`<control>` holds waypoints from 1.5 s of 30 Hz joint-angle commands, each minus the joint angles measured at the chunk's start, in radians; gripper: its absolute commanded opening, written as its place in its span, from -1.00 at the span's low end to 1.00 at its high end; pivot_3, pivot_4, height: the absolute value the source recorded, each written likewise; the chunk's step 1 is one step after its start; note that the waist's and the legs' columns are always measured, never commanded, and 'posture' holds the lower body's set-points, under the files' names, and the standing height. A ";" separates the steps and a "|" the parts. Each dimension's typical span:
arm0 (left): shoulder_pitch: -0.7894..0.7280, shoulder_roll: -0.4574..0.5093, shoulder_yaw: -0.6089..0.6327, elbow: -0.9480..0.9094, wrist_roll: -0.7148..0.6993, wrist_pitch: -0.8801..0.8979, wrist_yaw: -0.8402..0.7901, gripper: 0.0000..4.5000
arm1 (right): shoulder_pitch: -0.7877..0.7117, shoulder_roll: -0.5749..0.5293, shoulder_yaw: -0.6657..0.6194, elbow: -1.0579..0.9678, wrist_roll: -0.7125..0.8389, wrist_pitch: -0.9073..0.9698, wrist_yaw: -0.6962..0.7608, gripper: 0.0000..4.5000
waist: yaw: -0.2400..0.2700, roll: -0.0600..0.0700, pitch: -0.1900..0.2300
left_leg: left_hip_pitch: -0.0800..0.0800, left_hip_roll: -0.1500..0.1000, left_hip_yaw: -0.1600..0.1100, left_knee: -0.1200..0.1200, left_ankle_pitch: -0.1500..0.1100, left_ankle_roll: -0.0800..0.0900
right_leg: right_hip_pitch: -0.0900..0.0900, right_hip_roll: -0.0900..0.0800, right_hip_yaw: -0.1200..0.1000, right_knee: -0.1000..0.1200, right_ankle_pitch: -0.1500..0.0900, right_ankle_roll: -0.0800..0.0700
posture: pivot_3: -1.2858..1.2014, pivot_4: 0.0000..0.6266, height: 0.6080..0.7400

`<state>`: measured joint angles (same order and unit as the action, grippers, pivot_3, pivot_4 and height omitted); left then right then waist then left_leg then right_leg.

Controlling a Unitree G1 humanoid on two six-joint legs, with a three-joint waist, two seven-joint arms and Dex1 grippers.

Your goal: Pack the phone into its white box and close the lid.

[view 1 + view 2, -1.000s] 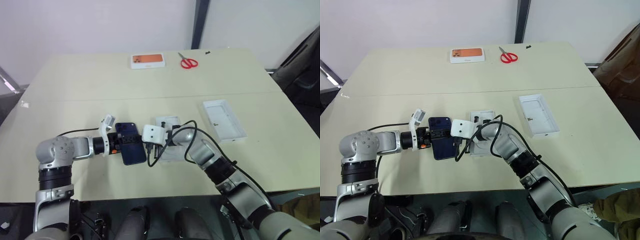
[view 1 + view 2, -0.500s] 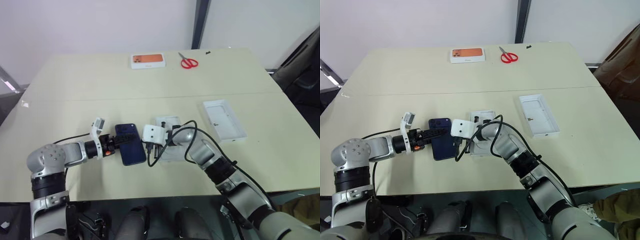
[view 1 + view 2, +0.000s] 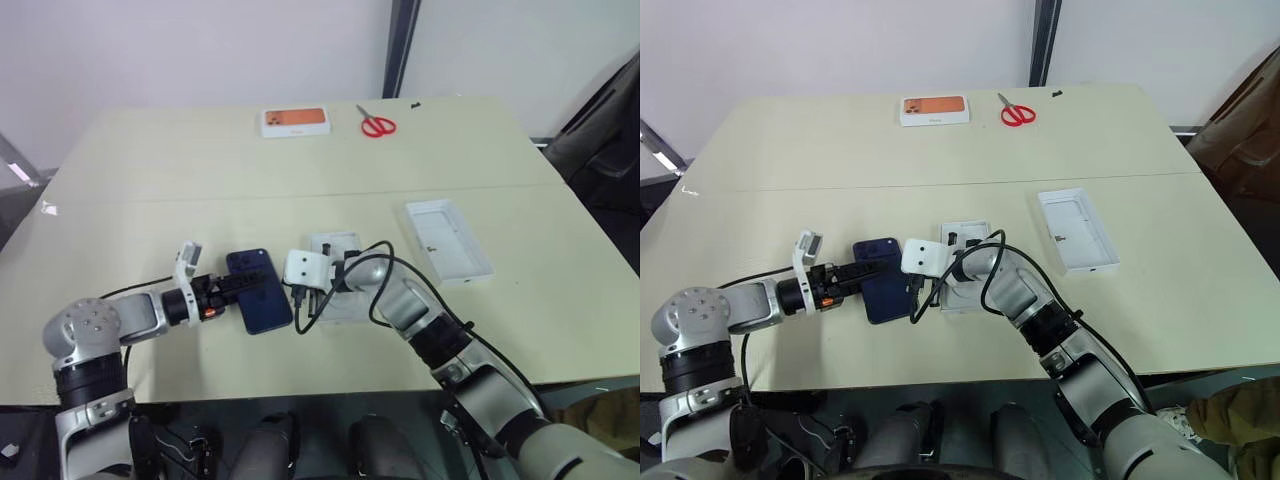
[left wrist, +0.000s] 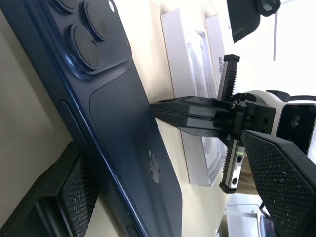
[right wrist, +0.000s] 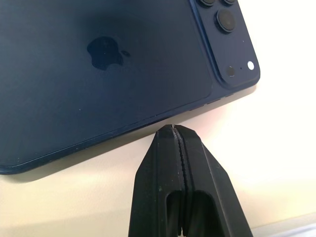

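Flat on the table, the phone (image 3: 264, 291) shows glossy navy back.

Both eye views look down from the head over the table (image 3: 480, 160) — nearly the same scene. Each wrist view sits low and close, facing the phone (image 5: 108, 74) from opposite sides — the left one beyond to the right gripper (image 4: 163, 109).

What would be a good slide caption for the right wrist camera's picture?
Shut right end effector pressed against the long edge of the navy phone, which lies back-up on the table.
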<state>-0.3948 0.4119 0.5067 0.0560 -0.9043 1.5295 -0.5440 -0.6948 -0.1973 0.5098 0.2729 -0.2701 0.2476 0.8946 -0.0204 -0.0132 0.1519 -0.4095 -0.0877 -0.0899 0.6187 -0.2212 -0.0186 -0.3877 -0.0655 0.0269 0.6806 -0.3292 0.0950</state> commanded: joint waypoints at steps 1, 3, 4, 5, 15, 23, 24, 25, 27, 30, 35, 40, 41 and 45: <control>0.005 0.010 0.035 -0.029 -0.030 0.008 0.008 1.00 | -0.002 0.005 0.018 0.007 -0.002 -0.007 0.002 -0.99 | 0.000 0.000 0.000 | 0.000 0.000 0.000 0.000 0.000 0.000 | 0.000 0.000 0.000 0.000 0.000 0.000 | 0.03 -0.52 0.91; 0.009 0.007 0.037 -0.031 -0.033 0.011 0.009 1.00 | -0.002 0.004 0.021 0.008 -0.004 -0.011 0.001 -0.99 | -0.001 0.000 0.000 | 0.000 0.000 0.000 0.000 0.000 0.000 | 0.000 0.000 0.000 0.000 0.000 0.000 | 0.03 -0.52 0.91; 0.010 0.001 0.041 -0.030 -0.037 0.014 0.012 1.00 | -0.002 0.005 0.021 0.008 -0.004 -0.011 0.001 -0.99 | -0.001 0.000 0.000 | 0.000 0.000 0.000 0.000 0.000 0.000 | 0.000 0.000 0.000 0.000 0.000 0.000 | 0.03 -0.52 0.91; 0.011 -0.004 0.044 -0.028 -0.042 0.017 0.014 1.00 | -0.002 0.005 0.022 0.009 -0.004 -0.012 0.001 -0.99 | 0.000 0.000 0.000 | 0.000 0.000 0.000 0.000 0.000 0.000 | 0.000 0.000 0.000 0.000 0.000 0.000 | 0.03 -0.52 0.91; 0.018 -0.019 0.040 -0.010 -0.040 0.010 0.033 0.22 | -0.006 0.004 0.018 0.014 -0.004 -0.014 -0.002 -1.00 | 0.000 0.000 0.000 | 0.000 0.000 0.000 0.000 0.000 0.000 | 0.000 0.000 0.000 0.000 0.000 0.000 | 0.03 -0.52 0.91; 0.023 -0.020 0.046 0.002 -0.040 0.009 0.041 -0.18 | -0.001 0.001 0.018 0.008 -0.006 -0.014 -0.006 -1.00 | 0.000 0.000 0.000 | 0.000 0.000 0.000 0.000 0.000 0.000 | 0.000 0.000 0.000 0.000 0.000 0.000 | 0.03 -0.52 0.91; 0.024 -0.020 0.046 0.003 -0.040 0.008 0.043 -0.41 | -0.001 0.001 0.018 0.008 -0.007 -0.014 -0.007 -1.00 | 0.000 0.000 0.000 | 0.000 0.000 0.000 0.000 0.000 0.000 | 0.000 0.000 0.000 0.000 0.000 0.000 | 0.03 -0.52 0.91; 0.026 -0.020 0.048 0.003 -0.041 0.009 0.044 -0.61 | 0.000 0.001 0.018 0.006 -0.007 -0.014 -0.008 -1.00 | 0.000 0.000 0.000 | 0.000 0.000 0.000 0.000 0.000 0.000 | 0.000 0.000 0.000 0.000 0.000 0.000 | 0.03 -0.52 0.91; 0.028 -0.020 0.050 0.005 -0.045 0.010 0.046 -0.99 | 0.001 0.001 0.018 0.005 -0.007 -0.015 -0.010 -1.00 | 0.001 0.000 0.000 | 0.000 0.000 0.000 0.000 0.000 0.000 | 0.000 0.000 0.000 0.000 0.000 0.000 | 0.03 -0.52 0.91; 0.030 -0.025 0.067 0.020 -0.056 0.014 0.052 -0.99 | 0.000 0.001 0.019 0.005 -0.007 -0.018 -0.013 -1.00 | 0.001 0.000 0.000 | 0.000 0.000 0.000 0.000 0.000 0.000 | 0.000 0.000 0.000 0.000 0.000 0.000 | 0.03 -0.52 0.91; 0.036 -0.024 0.076 0.041 -0.078 0.026 0.042 -0.99 | 0.002 -0.001 0.020 0.003 -0.007 -0.027 -0.019 -1.00 | 0.001 0.000 0.000 | 0.000 0.000 0.000 -0.001 0.000 0.000 | 0.000 0.000 0.000 0.000 0.000 0.000 | 0.03 -0.52 0.91; 0.042 -0.015 0.053 0.040 -0.066 0.002 0.049 -0.99 | 0.004 0.000 0.008 -0.006 0.007 -0.021 -0.022 -1.00 | 0.000 -0.001 0.000 | 0.000 0.000 0.000 -0.001 0.000 0.000 | 0.000 0.000 0.000 0.000 0.000 0.000 | 0.03 -0.52 0.91; 0.035 -0.016 0.060 0.046 -0.072 0.004 0.048 -0.99 | 0.004 0.003 0.000 -0.011 0.016 -0.017 -0.022 -1.00 | 0.001 0.000 0.000 | 0.000 0.000 0.000 -0.001 0.000 0.000 | 0.000 0.000 0.000 0.000 0.000 0.000 | 0.03 -0.52 0.91; 0.017 -0.011 0.073 0.059 -0.081 0.009 0.048 -0.99 | 0.002 0.018 -0.043 -0.033 0.064 0.005 -0.027 -1.00 | 0.001 -0.001 0.000 | 0.000 0.000 0.000 -0.001 0.000 0.000 | 0.000 0.000 0.000 0.000 0.000 0.000 | 0.03 -0.52 0.91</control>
<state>-0.3648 0.3823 0.5666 0.1184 -0.9745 1.5434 -0.4990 -0.6883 -0.1942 0.4991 0.2781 -0.2407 0.2479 0.8708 -0.0193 -0.0139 0.1519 -0.4091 -0.0876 -0.0900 0.6178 -0.2211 -0.0188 -0.3877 -0.0655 0.0269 0.6805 -0.3292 0.0948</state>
